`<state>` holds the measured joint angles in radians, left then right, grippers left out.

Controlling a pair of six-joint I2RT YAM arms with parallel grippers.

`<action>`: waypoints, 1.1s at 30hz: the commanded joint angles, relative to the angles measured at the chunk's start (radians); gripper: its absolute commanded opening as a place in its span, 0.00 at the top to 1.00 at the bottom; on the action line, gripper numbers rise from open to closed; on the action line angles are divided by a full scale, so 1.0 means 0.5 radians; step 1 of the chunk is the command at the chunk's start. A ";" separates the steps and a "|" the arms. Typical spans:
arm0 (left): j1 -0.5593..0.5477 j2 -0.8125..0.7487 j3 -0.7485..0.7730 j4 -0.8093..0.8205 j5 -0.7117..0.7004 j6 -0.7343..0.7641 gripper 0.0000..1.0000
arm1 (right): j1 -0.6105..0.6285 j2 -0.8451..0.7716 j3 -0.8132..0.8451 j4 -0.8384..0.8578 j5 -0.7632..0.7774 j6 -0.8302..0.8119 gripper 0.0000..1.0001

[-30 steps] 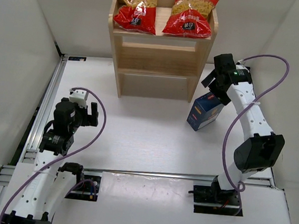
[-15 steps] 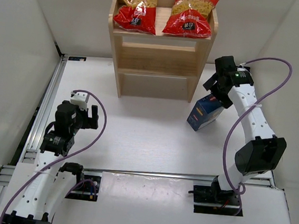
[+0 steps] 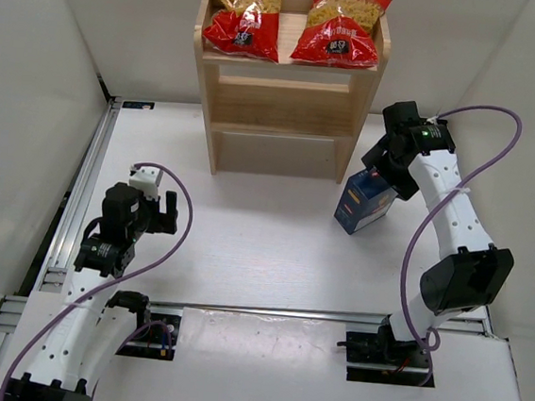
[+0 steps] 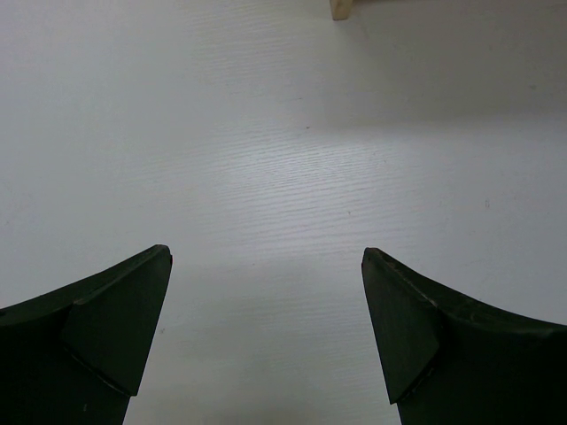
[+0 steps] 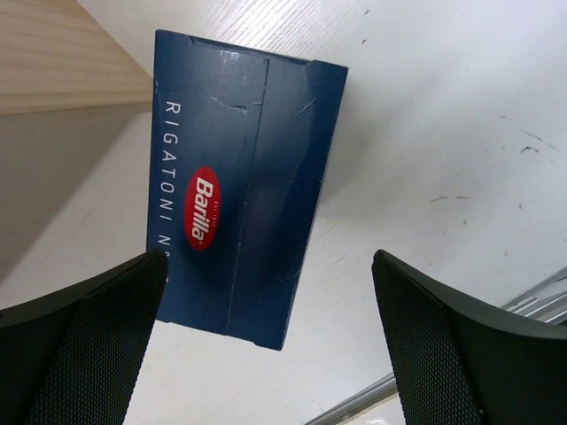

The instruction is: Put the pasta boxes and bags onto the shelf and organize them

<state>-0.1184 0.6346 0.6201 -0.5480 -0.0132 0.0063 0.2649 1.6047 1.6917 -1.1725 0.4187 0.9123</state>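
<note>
Two red pasta bags (image 3: pixel 242 9) (image 3: pixel 341 25) lie on the top tier of the light wood shelf (image 3: pixel 283 117) at the back. A dark blue pasta box (image 3: pixel 366 201) stands on the table just right of the shelf's right leg; in the right wrist view it (image 5: pixel 241 195) shows its red label. My right gripper (image 3: pixel 385 170) hangs just above the box, open, jaws wide and not touching it (image 5: pixel 270 257). My left gripper (image 3: pixel 162 211) is open and empty over bare table at the left (image 4: pixel 266 257).
A metal rail (image 3: pixel 73 201) runs along the table's left side and another (image 3: pixel 276 310) across the front. White walls enclose the table on both sides and at the back. The shelf's middle and bottom tiers hold nothing.
My right gripper has moved slightly toward the near edge, above the blue box. My left gripper has drifted slightly toward the near edge. The box and bags have not moved.
</note>
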 commanded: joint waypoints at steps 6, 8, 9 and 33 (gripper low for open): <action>0.016 -0.085 -0.065 -0.005 0.036 -0.013 0.00 | 0.059 0.171 0.086 0.090 0.027 0.108 0.00; 0.016 -0.085 -0.065 -0.024 0.036 -0.013 0.00 | 0.059 0.172 0.087 0.115 0.077 0.157 0.00; 0.016 -0.085 -0.089 -0.024 0.036 -0.013 0.00 | 0.059 0.172 0.087 0.115 0.077 0.200 0.00; 0.016 -0.106 -0.090 -0.060 0.017 -0.013 0.00 | 0.041 0.151 -0.288 0.203 -0.070 0.280 0.66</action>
<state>-0.1184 0.5926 0.5789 -0.5690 -0.0109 0.0063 0.2890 1.7149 1.6043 -1.0904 0.4088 1.0817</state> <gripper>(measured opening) 0.992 0.468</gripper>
